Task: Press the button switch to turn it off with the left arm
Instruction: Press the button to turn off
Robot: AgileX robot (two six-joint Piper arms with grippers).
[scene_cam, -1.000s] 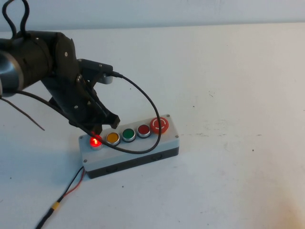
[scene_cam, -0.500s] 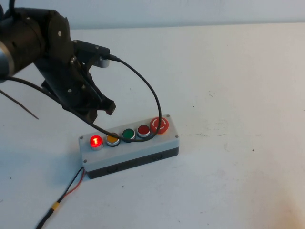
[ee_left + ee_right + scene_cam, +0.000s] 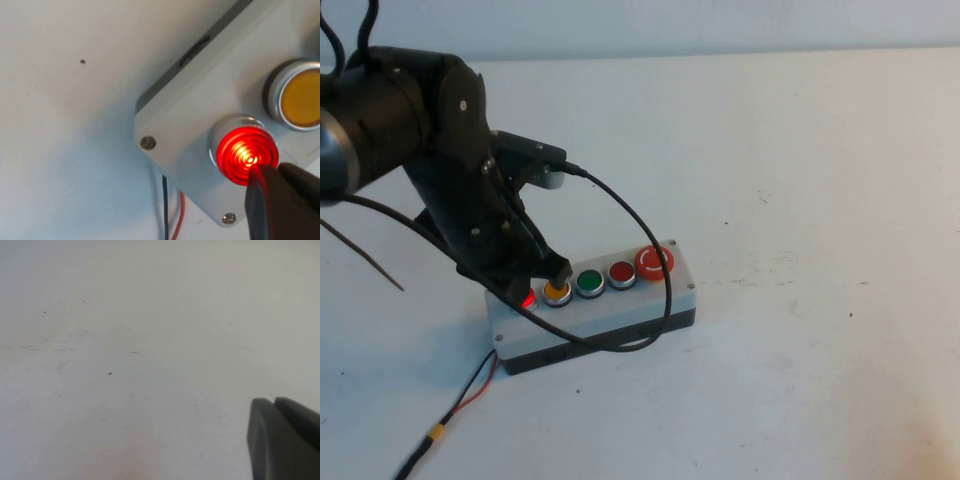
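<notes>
The button switch (image 3: 528,298) glows red at the left end of the grey five-button box (image 3: 620,308). My left arm (image 3: 420,130) reaches down over it. My left gripper (image 3: 540,282) is shut, its tip at the button. In the left wrist view the shut fingertips (image 3: 272,175) touch the edge of the glowing red button switch (image 3: 242,152) on the box (image 3: 185,120). My right gripper (image 3: 274,402) is shut over bare table in the right wrist view; it does not show in the high view.
On the box are a yellow button (image 3: 557,291), a green one (image 3: 589,281), a dark red one (image 3: 622,271) and a large red mushroom button (image 3: 654,261). A black cable (image 3: 640,240) loops over the box. Red and black wires (image 3: 460,400) trail off its front left.
My left gripper rose a little and shifted toward the front over the glowing red button. The looping cable swung with it. The button still glows.
</notes>
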